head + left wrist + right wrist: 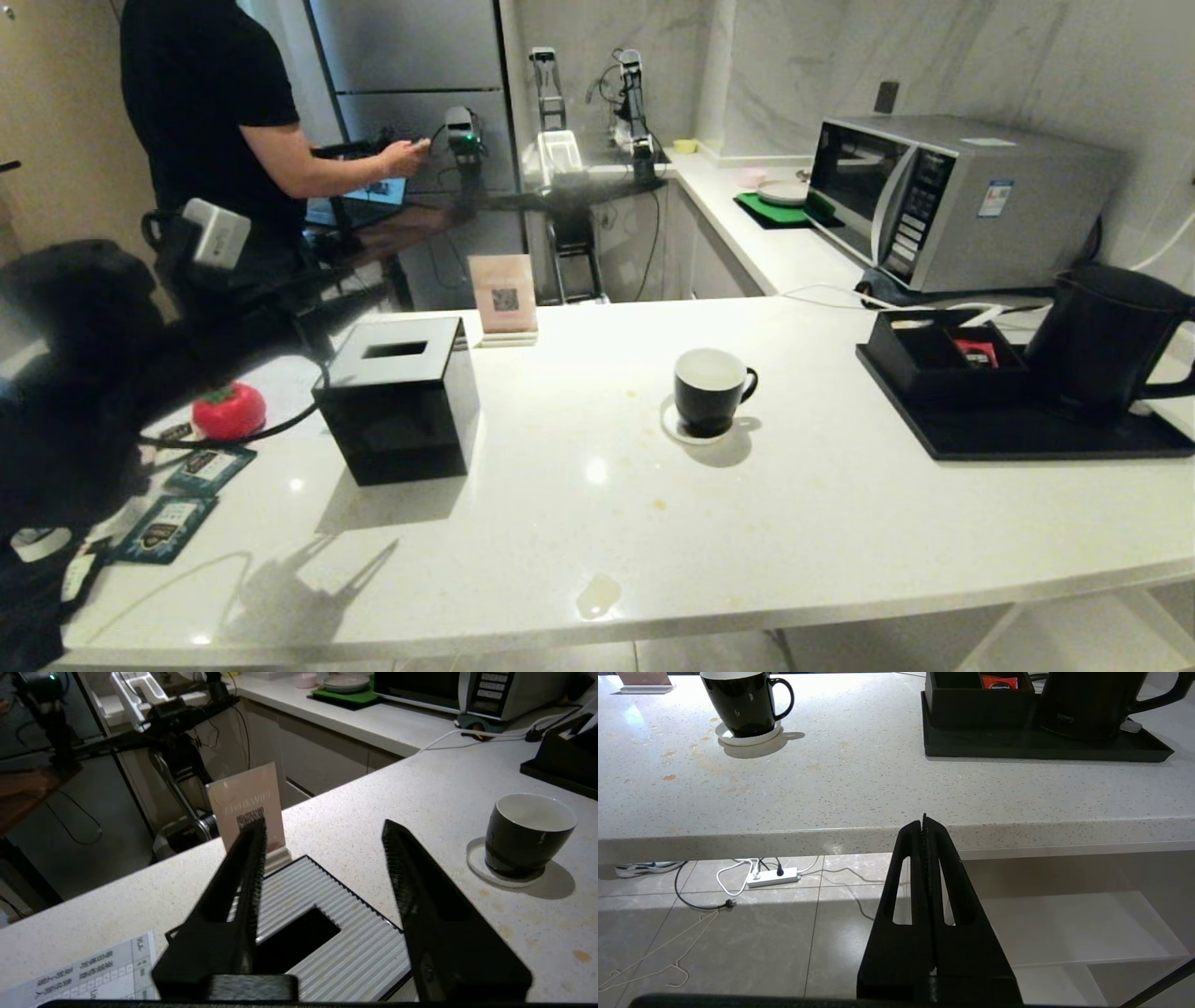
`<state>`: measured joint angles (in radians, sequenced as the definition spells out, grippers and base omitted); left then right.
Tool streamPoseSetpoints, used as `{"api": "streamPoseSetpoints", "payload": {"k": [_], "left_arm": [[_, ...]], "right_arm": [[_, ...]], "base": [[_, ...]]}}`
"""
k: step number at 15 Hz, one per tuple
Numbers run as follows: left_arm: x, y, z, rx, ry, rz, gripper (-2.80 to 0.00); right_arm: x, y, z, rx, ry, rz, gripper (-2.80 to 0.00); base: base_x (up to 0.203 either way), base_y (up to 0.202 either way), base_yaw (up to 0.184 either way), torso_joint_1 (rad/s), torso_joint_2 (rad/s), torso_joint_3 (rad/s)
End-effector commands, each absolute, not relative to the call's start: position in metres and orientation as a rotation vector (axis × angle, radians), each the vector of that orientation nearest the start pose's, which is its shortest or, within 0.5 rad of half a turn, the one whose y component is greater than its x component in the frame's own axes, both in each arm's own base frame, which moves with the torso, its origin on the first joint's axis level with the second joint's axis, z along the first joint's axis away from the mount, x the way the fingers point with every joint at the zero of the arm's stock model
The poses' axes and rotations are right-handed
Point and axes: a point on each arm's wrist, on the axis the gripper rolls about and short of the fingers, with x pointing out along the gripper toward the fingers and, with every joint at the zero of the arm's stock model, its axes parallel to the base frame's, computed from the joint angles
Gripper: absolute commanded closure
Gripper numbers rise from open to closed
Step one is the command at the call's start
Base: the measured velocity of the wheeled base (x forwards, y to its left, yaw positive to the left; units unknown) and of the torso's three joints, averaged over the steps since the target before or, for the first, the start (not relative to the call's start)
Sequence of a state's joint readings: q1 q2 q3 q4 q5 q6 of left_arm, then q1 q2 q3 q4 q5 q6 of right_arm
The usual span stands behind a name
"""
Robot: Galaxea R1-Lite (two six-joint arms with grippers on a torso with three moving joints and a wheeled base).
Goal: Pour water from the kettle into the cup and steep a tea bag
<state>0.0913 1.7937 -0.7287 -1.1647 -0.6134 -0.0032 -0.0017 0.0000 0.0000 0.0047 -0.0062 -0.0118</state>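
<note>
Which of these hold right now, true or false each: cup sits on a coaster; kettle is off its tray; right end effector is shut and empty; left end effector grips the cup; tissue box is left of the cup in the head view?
1. The cup sits on the white coaster. True.
2. The kettle is off its tray. False: it stands on the black tray, beside the small black box.
3. The right end effector is shut and empty. True: it is higher than the counter top.
4. The left end effector grips the cup. False: its fingers stand apart, nothing between them, above the tissue box.
5. The tissue box is left of the cup in the head view. True.
</note>
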Motion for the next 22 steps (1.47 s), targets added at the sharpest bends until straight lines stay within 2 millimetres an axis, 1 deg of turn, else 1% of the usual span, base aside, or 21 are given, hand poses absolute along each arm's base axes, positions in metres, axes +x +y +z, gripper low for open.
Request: {"api": "streamPoseSetpoints", "payload": {"k": [1,3,6,9,10,11,13,14,16,20,22], "left_arm": [[0.305,0.016,0.199,0.047,-0.136,-0.521,0.0],[0.292,0.014,0.206,0.054,-0.153,-0.523,0.0],[0.268,0.011,0.215,0.063,-0.178,-0.527,0.0],[0.244,0.014,0.221,0.07,-0.199,-0.496,0.0],[0.236,0.013,0.226,0.08,-0.222,-0.487,0.0],[0.227,0.012,0.224,0.09,-0.22,-0.481,0.0],[0.206,0.011,0.202,0.103,-0.158,-0.439,0.0],[0.191,0.01,0.192,0.102,-0.131,-0.405,0.0],[0.155,0.007,0.172,0.095,-0.086,-0.335,0.0],[0.098,0.003,0.172,0.124,-0.203,-0.24,0.0],[0.076,0.001,0.171,0.132,-0.251,-0.213,0.0]], "right_arm": [[-0.023,0.0,0.075,-0.012,0.006,-0.008,0.0],[-0.023,0.0,0.075,-0.012,0.006,-0.008,0.0],[-0.023,0.0,0.075,-0.012,0.006,-0.008,0.0],[-0.023,0.0,0.075,-0.012,0.006,-0.008,0.0],[-0.023,0.0,0.075,-0.012,0.006,-0.008,0.0],[-0.023,0.0,0.075,-0.012,0.006,-0.008,0.0],[-0.023,0.0,0.075,-0.012,0.006,-0.008,0.0],[-0.023,0.0,0.075,-0.012,0.006,-0.008,0.0],[-0.023,0.0,0.075,-0.012,0.006,-0.007,0.0],[-0.023,0.0,0.075,-0.012,0.006,-0.008,0.0],[-0.023,0.0,0.075,-0.013,0.006,-0.008,0.0]], "base": [[0.0,0.0,0.0,0.0,0.0,0.0],[0.0,0.0,0.0,0.0,0.0,0.0],[0.0,0.0,0.0,0.0,0.0,0.0],[0.0,0.0,0.0,0.0,0.0,0.0],[0.0,0.0,0.0,0.0,0.0,0.0],[0.0,0.0,0.0,0.0,0.0,0.0],[0.0,0.0,0.0,0.0,0.0,0.0],[0.0,0.0,0.0,0.0,0.0,0.0],[0.0,0.0,0.0,0.0,0.0,0.0],[0.0,0.0,0.0,0.0,0.0,0.0],[0.0,0.0,0.0,0.0,0.0,0.0]]}}
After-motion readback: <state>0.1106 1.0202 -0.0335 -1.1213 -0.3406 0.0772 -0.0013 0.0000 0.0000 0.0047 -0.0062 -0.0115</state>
